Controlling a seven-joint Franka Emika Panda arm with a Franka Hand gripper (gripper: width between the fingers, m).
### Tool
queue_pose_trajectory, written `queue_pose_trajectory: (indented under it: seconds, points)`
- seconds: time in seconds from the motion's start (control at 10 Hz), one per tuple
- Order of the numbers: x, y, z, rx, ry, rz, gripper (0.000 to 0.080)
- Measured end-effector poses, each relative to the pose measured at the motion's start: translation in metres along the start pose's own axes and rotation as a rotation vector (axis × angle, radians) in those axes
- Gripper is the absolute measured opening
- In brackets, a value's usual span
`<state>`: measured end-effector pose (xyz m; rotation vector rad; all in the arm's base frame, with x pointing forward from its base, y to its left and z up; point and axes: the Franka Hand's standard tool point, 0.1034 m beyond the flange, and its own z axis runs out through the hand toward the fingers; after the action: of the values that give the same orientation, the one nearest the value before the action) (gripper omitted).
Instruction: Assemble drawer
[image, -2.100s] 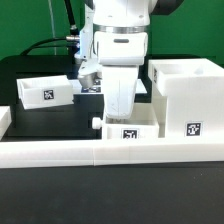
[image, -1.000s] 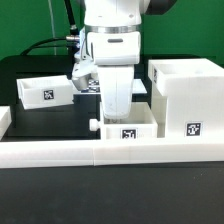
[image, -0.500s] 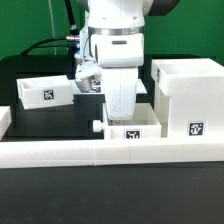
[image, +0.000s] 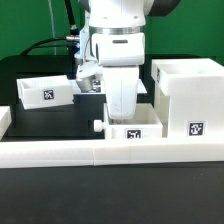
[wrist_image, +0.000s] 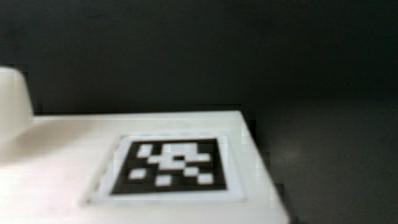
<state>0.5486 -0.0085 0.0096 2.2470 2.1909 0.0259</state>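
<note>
- While the claw (image: 122, 108) reaches down into the middle tray (image: 148, 130), that tray sits on the black table (image: 50, 122), close against the long rail (image: 60, 152) and just beside the big case (image: 186, 100).
- The second tray (image: 45, 93) lies well apart, toward the exterior view's left, with open surface between.
- The fingers are hidden, so I cannot tell whether they are spread or pressed together.
- Only the wrist view shows a tag (wrist_image: 173, 165) close up on flat white plastic.

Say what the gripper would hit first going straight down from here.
The middle tray, most likely: the gripper points down right over it, and the wrist view shows a tagged white surface close ahead. Its fingertips are hidden, so wall or floor is unclear.
</note>
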Motion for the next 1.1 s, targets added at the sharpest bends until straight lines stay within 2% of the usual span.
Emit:
queue_pose_trajectory:
  seconds: [0.2, 0.3, 0.4, 1.1]
  points:
    - [0.0026, 0.0, -0.0003, 0.002, 0.001, -0.003, 0.0041]
    - [0.0041, -0.0001, 0.0001, -0.007, 0.003, -0.001, 0.0041]
    - [0.0059, -0.0006, 0.0012, -0.026, 0.006, 0.003, 0.0041]
    - [0.0108, -0.001, 0.0011, -0.029, -0.005, 0.02, 0.0041]
